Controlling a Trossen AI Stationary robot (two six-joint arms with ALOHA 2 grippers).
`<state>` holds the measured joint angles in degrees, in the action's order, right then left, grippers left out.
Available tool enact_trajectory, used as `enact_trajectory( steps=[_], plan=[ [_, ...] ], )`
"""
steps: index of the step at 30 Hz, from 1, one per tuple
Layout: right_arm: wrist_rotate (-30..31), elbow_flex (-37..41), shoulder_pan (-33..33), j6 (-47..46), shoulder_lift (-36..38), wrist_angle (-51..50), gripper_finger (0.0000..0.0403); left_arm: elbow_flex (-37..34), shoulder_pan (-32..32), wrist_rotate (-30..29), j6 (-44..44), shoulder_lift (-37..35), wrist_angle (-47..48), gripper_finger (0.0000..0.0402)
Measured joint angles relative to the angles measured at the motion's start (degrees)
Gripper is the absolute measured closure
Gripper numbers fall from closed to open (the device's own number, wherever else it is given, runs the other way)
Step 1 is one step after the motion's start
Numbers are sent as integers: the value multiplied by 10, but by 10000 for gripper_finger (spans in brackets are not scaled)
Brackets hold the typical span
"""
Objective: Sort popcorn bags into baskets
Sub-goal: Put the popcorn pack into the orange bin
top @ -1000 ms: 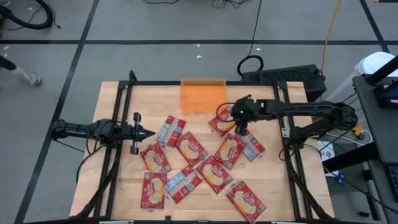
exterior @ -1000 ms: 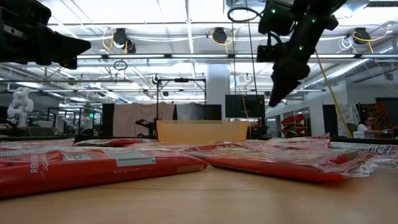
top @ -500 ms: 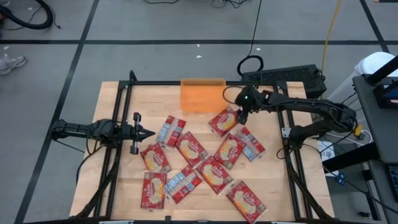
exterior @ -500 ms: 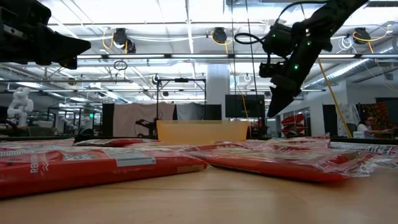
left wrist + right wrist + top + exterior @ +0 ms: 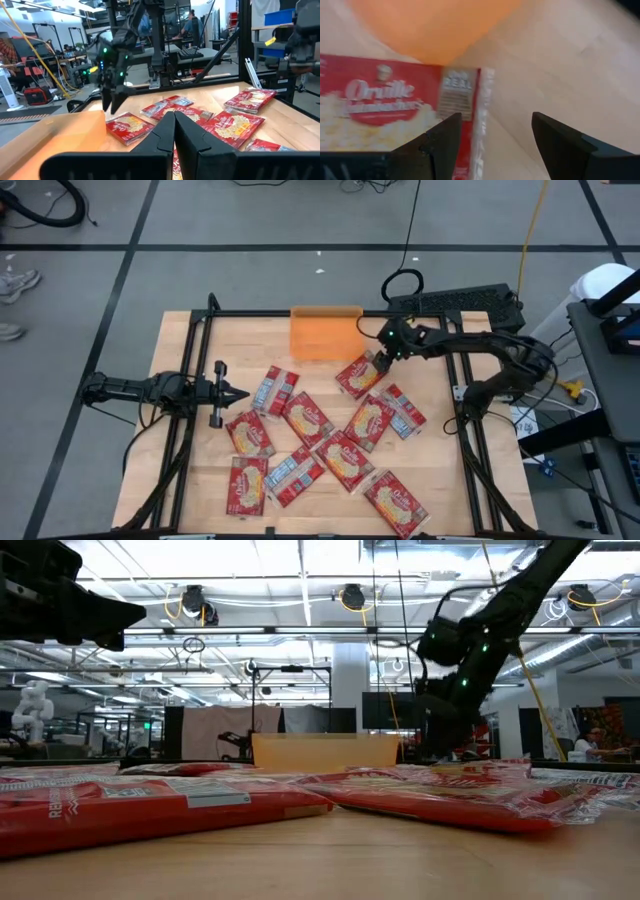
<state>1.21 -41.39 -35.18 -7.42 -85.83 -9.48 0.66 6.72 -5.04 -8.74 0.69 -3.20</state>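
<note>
Popcorn bag (image 5: 358,374) lies flat on surface (image 5: 450,480) beside orange basket (image 5: 325,332). Right hand (image 5: 383,362) empty, fingers spread wide over bag edge. Judged light, thin, floppy, slick film; pinch at short edge seam. Left hand (image 5: 236,393) closed, idle.

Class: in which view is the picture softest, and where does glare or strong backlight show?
Right wrist view: softest, the orange basket and nearest popcorn bag smeared. Low view: bright ceiling lights behind, the right gripper nearly a silhouette, foreground bag blurred. High view: even light, faint shadows.
</note>
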Motion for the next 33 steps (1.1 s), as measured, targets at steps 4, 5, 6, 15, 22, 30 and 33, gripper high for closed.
enact_trajectory(
  steps=[4, 5, 6, 15, 22, 30, 33],
  plan=[
    [-33, 0, 0, 8, -39, 34, 167, 0, 0, 0, 0, 0, 0, 392],
    [-48, 0, 0, 10, -47, 44, 167, 0, 0, 0, 0, 0, 0, 392],
    [-61, 0, 0, 11, -54, 51, 167, 0, 0, 0, 0, 0, 0, 392],
    [-91, -2, 15, 36, -78, 46, 243, 0, 0, 0, 15, 0, -1, 392],
    [-141, -1, 33, 23, -76, 42, 391, 0, 0, -1, 16, 0, -1, 392],
    [-160, 2, 84, 10, 15, 13, 401, 0, -1, -23, 83, 0, -7, 392],
    [-152, 2, 116, 5, 53, 5, 402, 0, -1, -50, 163, 2, -12, 392]
  ],
)
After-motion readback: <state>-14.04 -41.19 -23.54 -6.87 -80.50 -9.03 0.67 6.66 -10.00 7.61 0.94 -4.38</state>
